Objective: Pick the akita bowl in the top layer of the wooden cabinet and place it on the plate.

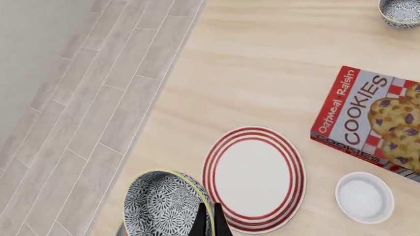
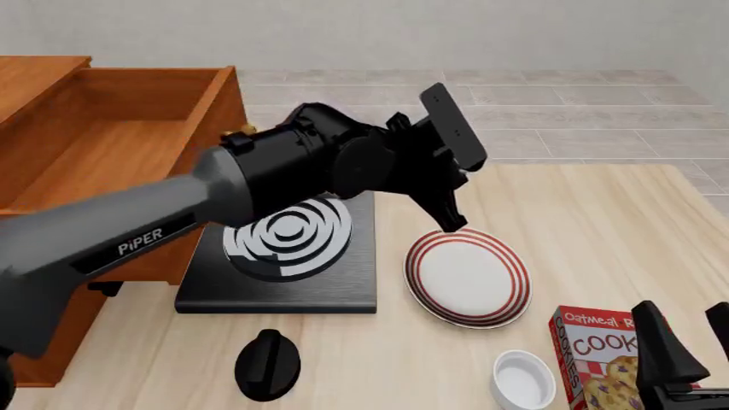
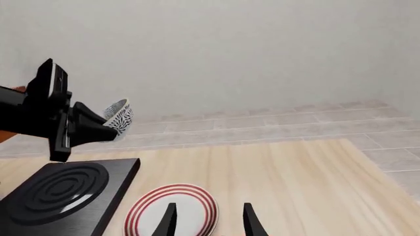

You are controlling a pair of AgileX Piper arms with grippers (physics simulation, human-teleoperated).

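Two arms share this table, and we carry the akita bowl (image 1: 164,204) in our left gripper (image 1: 207,221), whose fingers are pinched narrow on the bowl's rim, one fingertip inside and one outside. The bowl hangs in the air, clear of the table, above the gap between the black stove (image 2: 285,256) and the plate (image 2: 469,278). What the coming move turns on is this: seen down the left wrist, the plate (image 1: 253,178) lies just beside the bowl and below it, so we judge the bowl must travel a little to the right and then down to land on the white centre. The bowl is round, so no long axis matters; in the right wrist view it (image 3: 119,117) is tipped on its side, and would likely need levelling before release. Our left arm is plainly the nearer one; our right gripper (image 3: 208,221) waits low at the near right with its fingers spread wide and nothing between them. The bowl shows a dense black-and-white pattern, with a thin yellowish rim. Behind at the left, the cabinet (image 2: 68,282) has its top drawer (image 2: 125,141) pulled open.
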